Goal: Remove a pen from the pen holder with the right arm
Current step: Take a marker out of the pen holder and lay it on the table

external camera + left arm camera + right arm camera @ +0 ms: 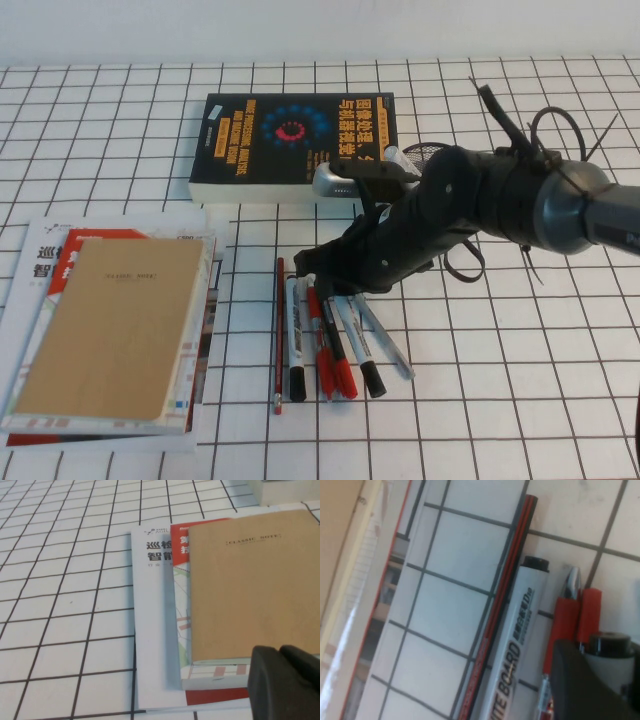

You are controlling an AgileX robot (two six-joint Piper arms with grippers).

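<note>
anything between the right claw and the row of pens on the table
Nothing visible: the right claw hangs right over the row of pens and markers, beside a white black-capped marker. The left claw is parked, shut, by the tan notebook.

Smooth plastic marker (611, 655), matt brown paper notebook (115, 325), glossy black jacket on the book (295, 135).

My right arm (520, 200) reaches in from the right side toward the middle of the workspace. Its wrist (400, 235) is pitched down, so the right gripper (312, 266) sits low and points to my left. My left arm is outside the high view. Its wrist camera shows the left gripper (280, 654) held above the left side, its 2 fingers (265, 680) pressed together.
</note>
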